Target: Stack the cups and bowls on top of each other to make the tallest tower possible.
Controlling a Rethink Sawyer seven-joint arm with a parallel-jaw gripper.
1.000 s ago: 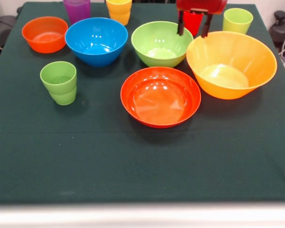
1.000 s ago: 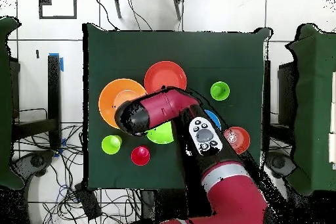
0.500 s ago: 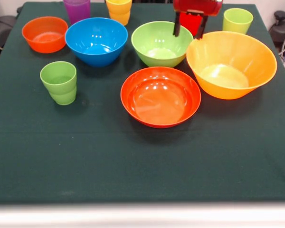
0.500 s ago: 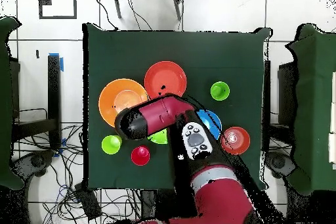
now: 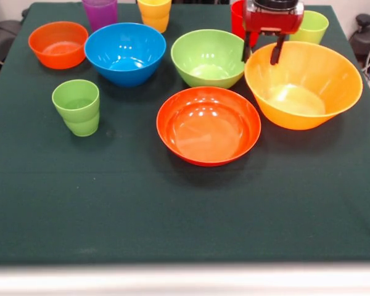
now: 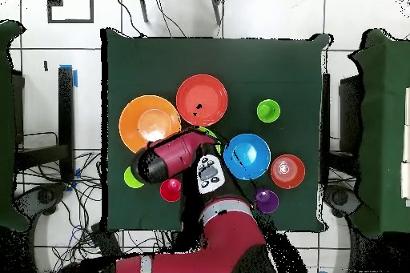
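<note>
My gripper (image 5: pixel 261 53) is open and empty. It hangs at the far left rim of the large orange-yellow bowl (image 5: pixel 303 83), one finger outside the rim and one over the bowl. The red cup (image 5: pixel 237 15) stands just behind it, and a light green cup (image 5: pixel 312 26) is partly hidden at its right. The green bowl (image 5: pixel 208 57), blue bowl (image 5: pixel 124 52), small orange bowl (image 5: pixel 58 43) and wide red-orange bowl (image 5: pixel 208 124) stand apart. The other green cup (image 5: pixel 77 106) is at the left. The purple cup (image 5: pixel 100 11) and yellow cup (image 5: pixel 154 12) stand at the far edge. Nothing is stacked.
In the overhead view my arm (image 6: pixel 172 158) covers the green bowl and the yellow cup. The dark green table cloth (image 5: pixel 185 209) runs to the near edge. Cables and furniture lie on the floor around the table (image 6: pixel 304 62).
My gripper has moved right in the front view, from in front of the red cup to the orange-yellow bowl's far rim. The red cup now shows behind it.
</note>
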